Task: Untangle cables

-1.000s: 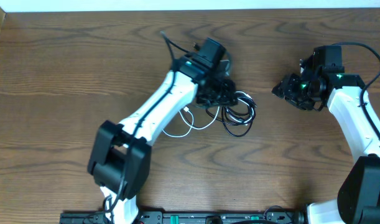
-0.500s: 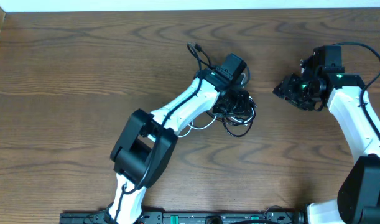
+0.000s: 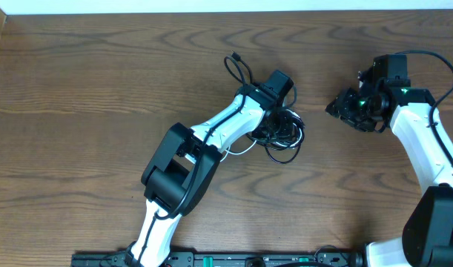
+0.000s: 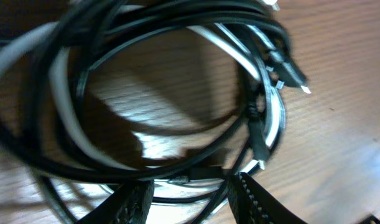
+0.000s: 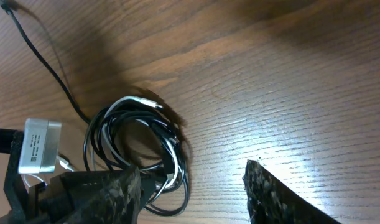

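Your left claw (image 4: 190, 185) stands open over the white cable (image 5: 139, 99) and black cable (image 4: 257, 137), coiled together mid-desk (image 3: 100, 89). Your right claw (image 5: 191, 171), likewise open, hovers well apart.

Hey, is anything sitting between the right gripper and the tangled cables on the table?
Nothing visible does: only bare table lies between the right gripper and the cables. The left gripper hangs over the bundle's other side, away from that path.
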Controlling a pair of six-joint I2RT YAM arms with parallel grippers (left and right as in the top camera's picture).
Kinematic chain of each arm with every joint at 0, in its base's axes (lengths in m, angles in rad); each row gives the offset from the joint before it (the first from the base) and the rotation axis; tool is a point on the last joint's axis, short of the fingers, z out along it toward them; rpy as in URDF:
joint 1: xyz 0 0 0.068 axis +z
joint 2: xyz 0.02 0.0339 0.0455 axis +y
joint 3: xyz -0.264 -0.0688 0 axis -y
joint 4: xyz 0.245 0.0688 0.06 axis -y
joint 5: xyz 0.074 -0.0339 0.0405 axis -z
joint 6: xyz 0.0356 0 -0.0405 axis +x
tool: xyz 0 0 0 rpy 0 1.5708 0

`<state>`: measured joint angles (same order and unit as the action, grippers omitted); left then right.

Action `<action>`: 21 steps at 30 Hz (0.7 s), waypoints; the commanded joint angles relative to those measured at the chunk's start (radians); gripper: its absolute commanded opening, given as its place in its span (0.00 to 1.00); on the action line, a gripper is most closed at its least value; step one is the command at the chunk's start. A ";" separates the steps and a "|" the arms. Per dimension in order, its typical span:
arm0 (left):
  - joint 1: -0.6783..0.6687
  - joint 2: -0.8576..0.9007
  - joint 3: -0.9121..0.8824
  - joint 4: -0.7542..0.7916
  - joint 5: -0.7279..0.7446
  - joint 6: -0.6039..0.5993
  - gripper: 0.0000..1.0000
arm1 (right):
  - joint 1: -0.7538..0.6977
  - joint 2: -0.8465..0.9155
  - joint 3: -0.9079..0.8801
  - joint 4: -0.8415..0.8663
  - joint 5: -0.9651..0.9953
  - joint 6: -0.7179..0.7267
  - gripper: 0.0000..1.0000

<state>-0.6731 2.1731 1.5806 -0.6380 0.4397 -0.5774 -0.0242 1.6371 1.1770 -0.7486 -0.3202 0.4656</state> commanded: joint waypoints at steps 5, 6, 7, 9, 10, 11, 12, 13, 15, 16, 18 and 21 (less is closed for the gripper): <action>-0.002 0.016 -0.026 -0.005 -0.160 -0.072 0.45 | 0.000 0.005 0.001 -0.007 0.008 -0.011 0.50; -0.002 0.017 -0.028 -0.006 -0.172 -0.072 0.45 | 0.000 0.005 0.001 -0.007 0.008 -0.011 0.50; -0.002 0.017 -0.029 -0.006 -0.179 -0.072 0.45 | 0.000 0.005 0.001 -0.007 0.008 -0.011 0.50; -0.002 0.017 -0.029 -0.007 -0.185 -0.072 0.44 | 0.000 0.005 0.001 -0.007 0.008 -0.011 0.50; -0.002 0.017 -0.029 -0.007 -0.185 -0.072 0.44 | 0.000 0.005 0.001 -0.007 0.008 -0.011 0.50; -0.003 0.017 -0.029 -0.008 -0.187 -0.071 0.44 | 0.000 0.005 0.001 -0.007 0.008 -0.011 0.50; -0.003 0.017 -0.029 -0.011 -0.188 -0.066 0.44 | 0.000 0.005 0.001 -0.008 0.008 -0.011 0.50; -0.003 0.017 -0.029 -0.012 -0.188 -0.047 0.45 | 0.000 0.005 0.001 -0.007 0.008 -0.011 0.50; -0.005 0.017 -0.029 -0.015 -0.204 -0.005 0.50 | 0.000 0.005 0.001 -0.007 0.008 -0.011 0.50; -0.005 0.017 -0.029 -0.019 -0.223 0.014 0.53 | 0.000 0.005 0.001 -0.007 0.008 -0.011 0.50; -0.005 0.017 -0.029 -0.035 -0.281 0.039 0.54 | 0.000 0.005 0.001 -0.008 0.008 -0.011 0.50; -0.004 0.017 -0.029 -0.045 -0.329 0.042 0.54 | 0.000 0.005 0.001 -0.008 0.008 -0.011 0.50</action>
<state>-0.6842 2.1674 1.5803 -0.6624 0.2352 -0.5713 -0.0242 1.6371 1.1770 -0.7525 -0.3199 0.4656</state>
